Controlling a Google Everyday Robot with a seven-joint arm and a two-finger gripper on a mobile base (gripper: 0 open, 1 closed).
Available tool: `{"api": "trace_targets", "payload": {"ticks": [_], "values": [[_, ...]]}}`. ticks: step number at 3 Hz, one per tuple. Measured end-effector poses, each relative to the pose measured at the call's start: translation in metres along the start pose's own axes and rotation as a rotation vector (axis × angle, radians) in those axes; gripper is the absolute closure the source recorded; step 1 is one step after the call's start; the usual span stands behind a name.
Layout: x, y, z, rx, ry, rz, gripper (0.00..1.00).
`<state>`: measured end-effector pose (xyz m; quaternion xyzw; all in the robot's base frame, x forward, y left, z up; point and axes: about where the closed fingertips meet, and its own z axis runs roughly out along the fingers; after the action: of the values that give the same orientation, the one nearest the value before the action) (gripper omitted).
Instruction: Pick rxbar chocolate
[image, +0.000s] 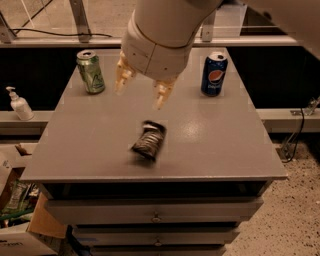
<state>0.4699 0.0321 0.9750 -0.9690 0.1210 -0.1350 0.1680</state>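
Nearest, at the bottom edge: grey drawer fronts (157, 210) under the surface (225, 145); cardboard boxes (20, 235) on the floor at lower left.

The rxbar chocolate (149, 141), in its dark wrapper, sits toward the near-centre of the surface, tilted with its long axis running near-left to far-right. It is blurred, so I cannot tell whether it lies flat on the surface. Nothing is touching it.

The gripper (142, 86) hangs above the surface, just beyond the bar and apart from it. Its fingers (162, 95) are spread and released, pointing downward and holding nothing. The right finger sits lower than the left.

Far left on the surface: a green can (90, 71), upright. Far right: a blue Pepsi can (214, 73), upright. Both are well apart from the bar.

Off the surface, on the left ledge: a white pump bottle (19, 104).
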Motion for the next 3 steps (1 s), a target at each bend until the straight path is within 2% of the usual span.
{"api": "trace_targets", "payload": {"ticks": [1,2,3], "values": [[-0.0070,0.0088,-0.0163,0.035,0.007,0.009,0.00],[-0.0070,0.0087,-0.0163,0.035,0.007,0.009,0.00],[-0.0103,0.0069,-0.0161,0.005,0.027,-0.028,0.00]]}}
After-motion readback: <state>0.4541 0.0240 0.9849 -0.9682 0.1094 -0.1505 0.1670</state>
